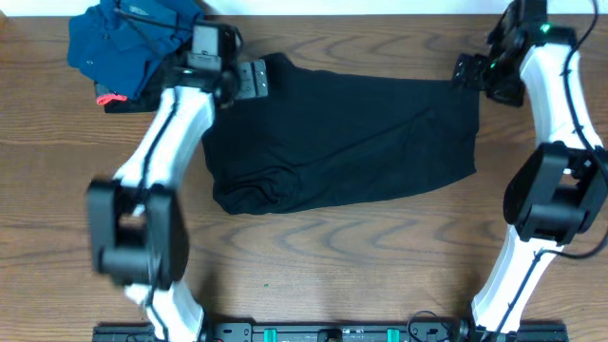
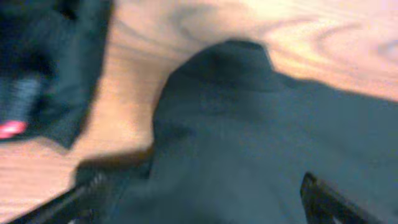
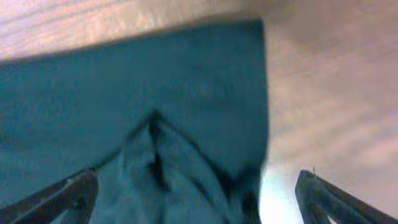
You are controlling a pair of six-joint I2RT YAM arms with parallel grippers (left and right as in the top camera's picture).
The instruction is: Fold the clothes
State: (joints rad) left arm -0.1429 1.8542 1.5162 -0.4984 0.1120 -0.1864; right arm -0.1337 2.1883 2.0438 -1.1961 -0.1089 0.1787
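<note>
A dark garment (image 1: 342, 133) lies spread across the middle of the wooden table, bunched at its lower left. My left gripper (image 1: 249, 80) is open at the garment's upper left corner; in the left wrist view its fingers (image 2: 199, 199) straddle the dark cloth (image 2: 261, 137). My right gripper (image 1: 467, 72) is open at the garment's upper right corner; in the right wrist view its fingers (image 3: 196, 193) straddle the creased cloth edge (image 3: 155, 106). Neither grips the cloth.
A pile of blue clothes (image 1: 128, 43) with a red tag (image 1: 109, 98) lies at the back left, also in the left wrist view (image 2: 50, 62). Bare wood table (image 1: 332, 256) lies in front of the garment.
</note>
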